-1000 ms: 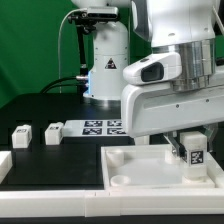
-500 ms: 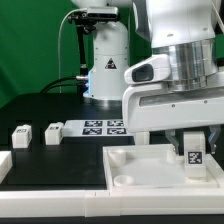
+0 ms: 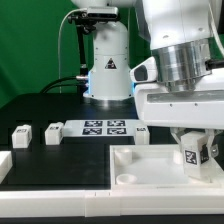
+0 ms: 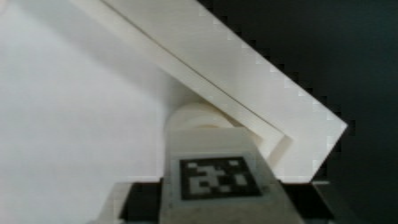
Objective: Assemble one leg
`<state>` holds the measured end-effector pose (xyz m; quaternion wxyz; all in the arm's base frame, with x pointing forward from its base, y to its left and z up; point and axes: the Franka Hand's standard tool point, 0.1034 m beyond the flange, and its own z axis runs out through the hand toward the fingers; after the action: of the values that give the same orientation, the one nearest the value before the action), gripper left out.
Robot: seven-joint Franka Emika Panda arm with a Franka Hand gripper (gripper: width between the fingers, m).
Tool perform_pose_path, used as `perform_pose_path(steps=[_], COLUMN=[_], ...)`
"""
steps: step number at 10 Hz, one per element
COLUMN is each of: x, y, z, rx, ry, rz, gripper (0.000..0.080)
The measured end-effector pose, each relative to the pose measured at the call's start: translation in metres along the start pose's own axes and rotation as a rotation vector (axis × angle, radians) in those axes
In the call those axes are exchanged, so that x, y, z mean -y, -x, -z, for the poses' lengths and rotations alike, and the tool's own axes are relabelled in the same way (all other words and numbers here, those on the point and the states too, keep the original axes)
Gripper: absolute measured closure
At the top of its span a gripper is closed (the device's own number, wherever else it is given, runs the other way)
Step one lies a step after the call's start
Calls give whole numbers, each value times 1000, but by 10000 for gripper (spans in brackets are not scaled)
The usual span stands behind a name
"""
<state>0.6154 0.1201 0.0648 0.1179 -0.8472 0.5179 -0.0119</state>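
Observation:
My gripper (image 3: 195,147) is shut on a leg (image 3: 196,153), a small white block with a black-and-white tag, and holds it upright over the right end of the big flat white panel (image 3: 150,172) in the exterior view. In the wrist view the leg (image 4: 217,150) sits between my dark fingers (image 4: 143,203), its far end close to the panel's raised corner rim (image 4: 240,75). I cannot tell whether it touches the panel. Two more legs (image 3: 21,136) (image 3: 52,132) stand on the black table at the exterior view's left.
The marker board (image 3: 105,126) lies behind the panel, in front of the robot base (image 3: 105,65). Another small white part (image 3: 142,135) sits just behind the panel. A white piece (image 3: 5,165) lies at the left edge of the exterior view.
My arm has shifted toward the exterior view's right with the leg in it. The leg has stayed low over the panel's right end.

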Motion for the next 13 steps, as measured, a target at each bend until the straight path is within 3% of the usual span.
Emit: perform_pose_path(steps=[2,3,4,5,7,9,11,13], x=[1,1,1,1,1,3,4,5], y=[5,5,5,5,5,6,9,4], z=[-1,-1,-2,-2,-2,-1,-4,-8], rx=[10,10,10,10,10,4,11,-6], ry=[-5,-4,-4,-4,-4,-4,38,48], rz=[-317,-317,-286,-247,-166,154,532,814], gripper=[509,509,428,428,190,162,152,151])
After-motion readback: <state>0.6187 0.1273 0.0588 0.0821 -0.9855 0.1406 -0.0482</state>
